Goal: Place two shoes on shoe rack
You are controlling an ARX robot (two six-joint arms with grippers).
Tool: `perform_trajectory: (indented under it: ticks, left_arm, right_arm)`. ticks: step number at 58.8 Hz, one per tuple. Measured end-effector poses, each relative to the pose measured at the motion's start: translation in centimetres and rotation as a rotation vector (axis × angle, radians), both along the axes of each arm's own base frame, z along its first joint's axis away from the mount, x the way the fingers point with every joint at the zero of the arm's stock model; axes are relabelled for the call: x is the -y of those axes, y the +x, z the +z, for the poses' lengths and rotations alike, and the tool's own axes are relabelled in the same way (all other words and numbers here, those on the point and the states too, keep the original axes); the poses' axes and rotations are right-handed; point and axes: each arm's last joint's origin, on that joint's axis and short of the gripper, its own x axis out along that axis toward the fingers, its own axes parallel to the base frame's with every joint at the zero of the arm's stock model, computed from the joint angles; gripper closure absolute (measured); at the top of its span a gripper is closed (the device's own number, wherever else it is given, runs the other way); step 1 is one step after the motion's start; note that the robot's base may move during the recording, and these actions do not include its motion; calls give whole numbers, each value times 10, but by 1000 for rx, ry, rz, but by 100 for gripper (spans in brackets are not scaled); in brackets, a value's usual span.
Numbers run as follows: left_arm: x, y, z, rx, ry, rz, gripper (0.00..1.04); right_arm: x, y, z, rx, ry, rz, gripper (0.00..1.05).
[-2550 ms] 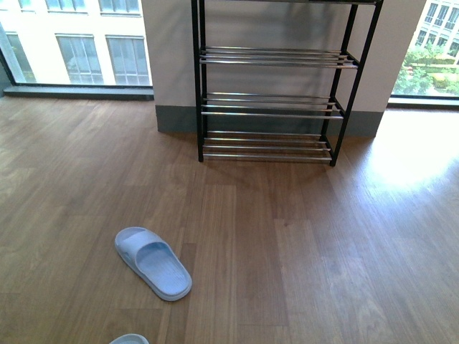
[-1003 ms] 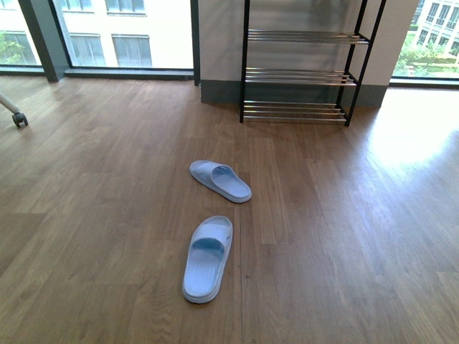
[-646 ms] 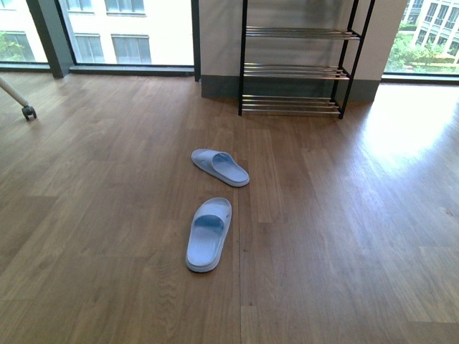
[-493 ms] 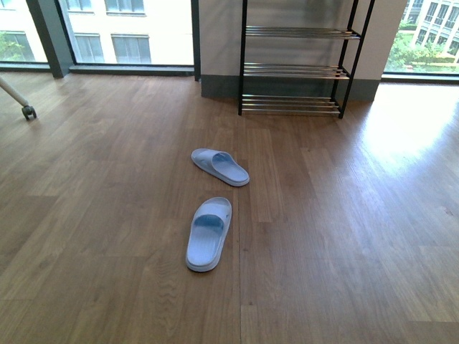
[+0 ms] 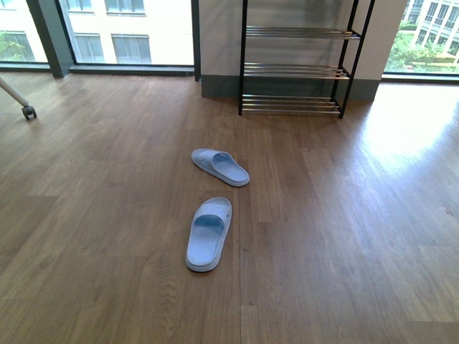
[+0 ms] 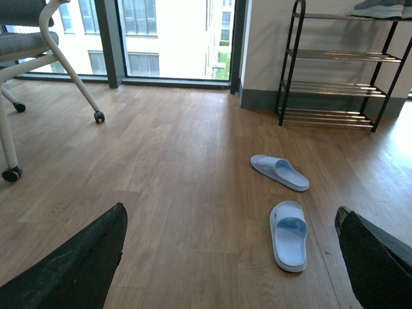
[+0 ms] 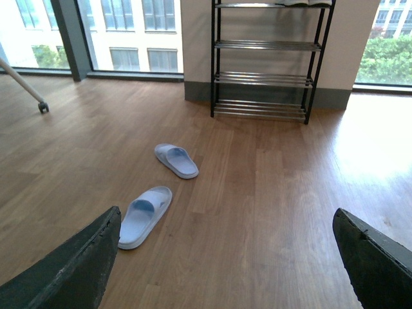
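Observation:
The black shoe rack with chrome bars stands against the far wall, also in the left wrist view and the right wrist view. A grey shoe with a white sole rests on its top tier, cut off by the frame edge; white soles show there in the right wrist view. My left gripper is open above the bare floor, holding nothing. My right gripper is open too, and empty. Neither arm shows in the front view.
Two light blue slippers lie on the wood floor between me and the rack, one near and one farther. A grey wheeled chair stands at the left, its caster at the frame edge. Windows flank the wall.
Over the earlier frames the view pulled back from the rack, bringing both slippers into sight. In the last half second nothing has moved.

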Motion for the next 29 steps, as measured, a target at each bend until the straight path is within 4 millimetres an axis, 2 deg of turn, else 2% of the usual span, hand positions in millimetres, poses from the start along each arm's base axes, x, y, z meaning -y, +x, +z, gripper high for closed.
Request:
perform_trajectory:
  ticks: [29]
  left_arm:
    - [0,0,0,0,0,-1,9]
  right_arm:
    - [0,0,0,0,0,0,9]
